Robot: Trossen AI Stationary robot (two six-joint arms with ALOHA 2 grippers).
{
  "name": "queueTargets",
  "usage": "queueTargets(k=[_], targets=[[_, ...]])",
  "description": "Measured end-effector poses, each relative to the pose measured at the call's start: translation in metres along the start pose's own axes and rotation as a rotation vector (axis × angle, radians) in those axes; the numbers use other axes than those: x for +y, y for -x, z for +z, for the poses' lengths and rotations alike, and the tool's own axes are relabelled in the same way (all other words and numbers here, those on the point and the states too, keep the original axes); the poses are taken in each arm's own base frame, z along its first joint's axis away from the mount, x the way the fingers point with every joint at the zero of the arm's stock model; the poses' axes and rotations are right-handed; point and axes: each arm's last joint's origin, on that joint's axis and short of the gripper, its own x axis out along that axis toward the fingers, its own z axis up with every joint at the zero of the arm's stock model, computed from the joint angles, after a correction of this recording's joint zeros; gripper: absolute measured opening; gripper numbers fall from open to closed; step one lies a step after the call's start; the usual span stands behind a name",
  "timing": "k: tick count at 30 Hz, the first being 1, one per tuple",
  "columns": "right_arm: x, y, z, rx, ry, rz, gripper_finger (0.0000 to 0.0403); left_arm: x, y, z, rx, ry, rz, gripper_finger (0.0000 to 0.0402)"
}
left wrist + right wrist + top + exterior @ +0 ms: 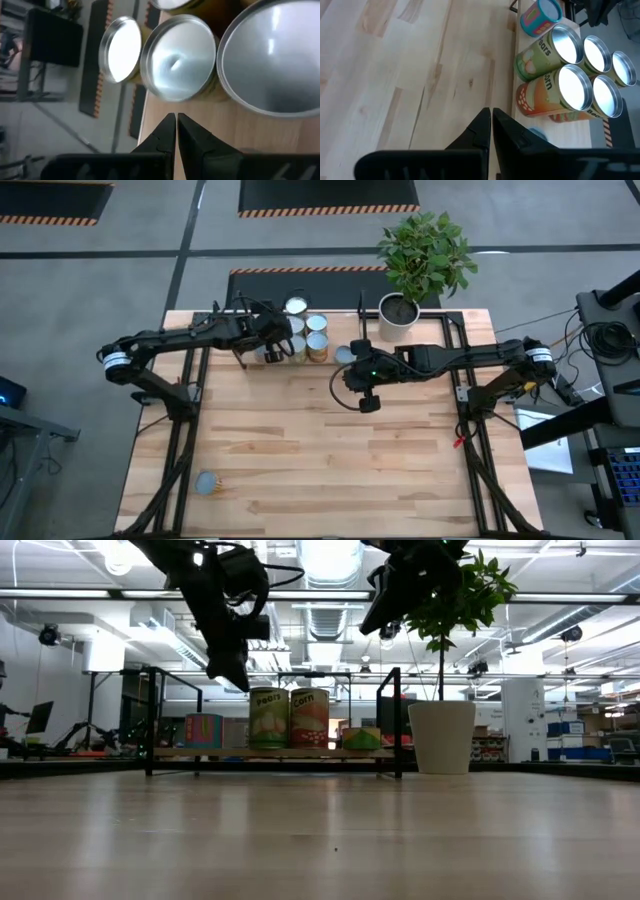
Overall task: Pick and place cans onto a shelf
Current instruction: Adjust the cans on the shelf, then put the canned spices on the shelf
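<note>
White potted plant (pixel 401 308) at table (pixel 330 470) edge

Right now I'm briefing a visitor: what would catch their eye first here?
The cluster of cans on the shelf at the table's far edge, beside a leafy potted plant. The left gripper hangs shut above the cans; the right gripper is shut over bare tabletop. One stray can lies near the front left corner.

The wooden tabletop (pixel 330 450) carries the shelf (pixel 275 753) at its far edge, a white plant pot (pixel 397 314) beside it, and one can (pixel 206 482) lying alone near the front-left corner. The shelf board holds the clustered cans (pixel 304 335).
</note>
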Motion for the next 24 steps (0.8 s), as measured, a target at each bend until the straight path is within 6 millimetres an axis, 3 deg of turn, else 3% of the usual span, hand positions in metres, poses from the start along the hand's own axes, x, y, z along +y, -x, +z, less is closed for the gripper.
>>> queueTargets(k=[11,24], targets=[[0.000,0.000,0.000,0.000,-0.004,0.000,0.0009,0.012,-0.017,-0.004,-0.036,0.050,-0.069,0.0000],[0.000,0.000,0.000,0.001,-0.015,0.000,0.0009,0.012,-0.012,-0.005,-0.020,0.106,-0.055,0.0000]])
